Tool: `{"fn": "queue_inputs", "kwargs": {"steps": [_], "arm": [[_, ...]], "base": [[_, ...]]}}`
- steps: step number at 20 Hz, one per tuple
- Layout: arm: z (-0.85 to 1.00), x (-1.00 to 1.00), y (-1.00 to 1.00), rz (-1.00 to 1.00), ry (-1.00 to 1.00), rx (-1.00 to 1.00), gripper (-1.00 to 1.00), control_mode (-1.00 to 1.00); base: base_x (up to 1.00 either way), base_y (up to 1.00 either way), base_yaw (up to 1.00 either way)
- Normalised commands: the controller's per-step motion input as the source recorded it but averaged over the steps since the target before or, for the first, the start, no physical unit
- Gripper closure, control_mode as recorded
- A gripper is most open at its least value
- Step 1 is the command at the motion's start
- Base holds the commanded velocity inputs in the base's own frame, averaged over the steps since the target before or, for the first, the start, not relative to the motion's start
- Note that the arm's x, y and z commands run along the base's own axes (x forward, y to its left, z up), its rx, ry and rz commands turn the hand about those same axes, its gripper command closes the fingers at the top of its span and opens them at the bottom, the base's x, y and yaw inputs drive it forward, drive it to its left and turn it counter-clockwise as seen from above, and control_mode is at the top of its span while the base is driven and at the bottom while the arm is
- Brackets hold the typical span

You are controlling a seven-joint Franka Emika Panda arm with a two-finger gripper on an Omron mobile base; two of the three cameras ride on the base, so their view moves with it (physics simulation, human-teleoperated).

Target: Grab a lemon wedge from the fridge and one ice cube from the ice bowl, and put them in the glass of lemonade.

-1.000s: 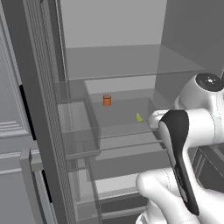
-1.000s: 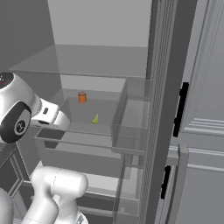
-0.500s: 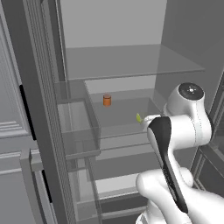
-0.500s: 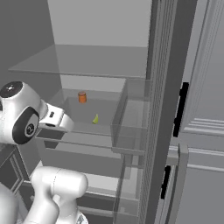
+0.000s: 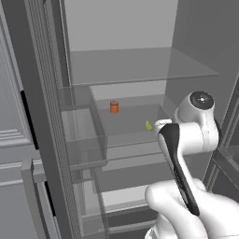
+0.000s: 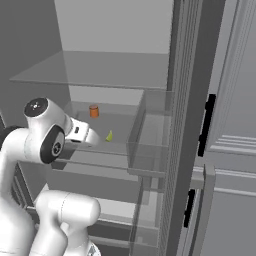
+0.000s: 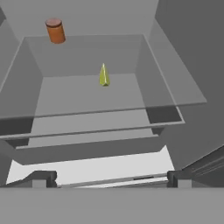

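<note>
1. The pincer (image 7: 111,181) stands wide open with nothing between its fingertips, held at the front of the open fridge (image 5: 140,65) and looking in over the glass shelf (image 7: 87,94).
2. The lemon wedge (image 7: 103,75) sits on that shelf, lying with its narrow tip toward the back, about midway back. An orange can (image 7: 55,30) stands farther back and to one side, well apart from the wedge.
3. Risk: the wedge is small and tapered. If the fingers close too near the narrow tip, it can likely squirt out or twist rather than be gripped.
4. Risk: the shelf is smooth glass. A push from one finger before the other touches would probably slide the wedge toward the back wall.
5. Risk: the reach is low between two shelves. In the left base view the upper glass shelf (image 5: 140,63) sits above the hand, so a steep approach could knock the wrist against it or against the front lip of the lower one.
6. Risk: the clear door bin (image 6: 150,135) hangs just beside the shelf on the open door; a wide swing on the way out could catch it.
7. The room is grey panelled cabinets (image 6: 230,125) with black handles flanking the fridge.
</note>
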Motion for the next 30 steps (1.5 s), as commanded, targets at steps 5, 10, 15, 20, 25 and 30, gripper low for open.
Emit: {"fn": "queue_inputs", "kwargs": {"steps": [5, 10, 15, 20, 25, 30], "arm": [[-0.1, 0.74, -0.04, 0.0, 0.04, 0.0, -1.0, -1.0], [-0.21, 0.39, 0.0, 0.0, 0.0, 0.0, -1.0, -1.0], [-0.44, 0.48, -0.12, 0.0, 0.0, 0.06, -1.0, -1.0], [-0.44, 0.53, -0.13, 0.0, 0.0, 0.05, -1.0, -1.0], [-0.22, 0.74, -0.1, 0.0, 0.05, 0.01, -1.0, -1.0], [0.0, 0.56, 0.0, 0.0, 0.07, 0.0, -1.0, -1.0]], "base": [[0.0, 0.0, 0.0], [0.0, 0.0, 0.0], [0.0, 0.0, 0.0], [0.0, 0.0, 0.0], [0.0, 0.0, 0.0], [0.0, 0.0, 0.0]]}}
